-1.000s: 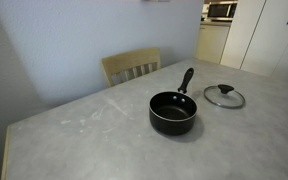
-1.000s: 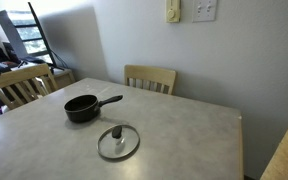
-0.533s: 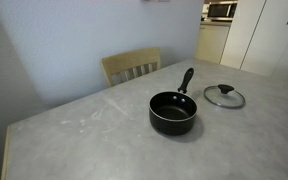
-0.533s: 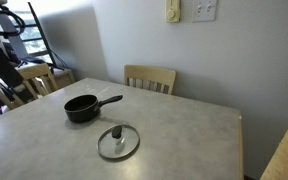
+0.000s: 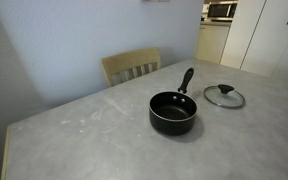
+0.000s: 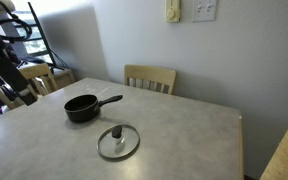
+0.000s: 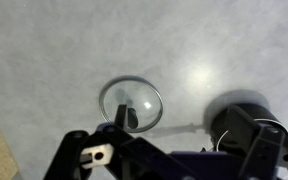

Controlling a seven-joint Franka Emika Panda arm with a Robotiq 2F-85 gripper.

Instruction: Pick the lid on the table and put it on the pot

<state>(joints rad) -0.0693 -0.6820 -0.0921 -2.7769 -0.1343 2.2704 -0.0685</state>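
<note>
The pincer [image 7: 169,148] hung spread well above the table [image 7: 44,40], the lid [image 7: 131,100] lying flat near the pot [image 7: 239,115], so a descent off its small knob [image 7: 131,115] risked fingers skidding across glass

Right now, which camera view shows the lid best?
The exterior view with the lid in front of the pot: whole rim and knob show, unobstructed. In an exterior view the lid is smaller, beside the pot. The wrist view shows the lid blurred, its lower edge meeting the end effector.
</note>
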